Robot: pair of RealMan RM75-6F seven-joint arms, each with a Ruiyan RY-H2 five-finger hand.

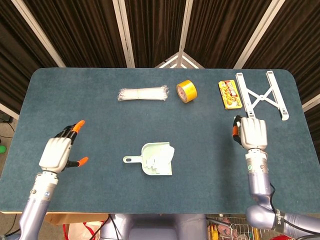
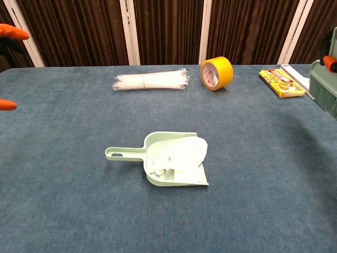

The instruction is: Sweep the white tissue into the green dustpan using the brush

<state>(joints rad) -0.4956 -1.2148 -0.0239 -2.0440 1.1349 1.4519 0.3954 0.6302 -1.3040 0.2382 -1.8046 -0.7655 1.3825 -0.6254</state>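
The head view looks almost straight down from high above, taking in the whole blue tabletop (image 1: 100,115), with the dark curtains (image 1: 150,30) at 12 o'clock and both forearms entering at 6 o'clock. The chest view sits low and close, facing down at a slant across the tabletop toward those same curtains, so its near edge is cut off. Both views share the middle of the tabletop: the green dustpan (image 1: 155,160) lies central in each, with the yellow tape roll (image 1: 187,91) beyond it toward 1 o'clock.
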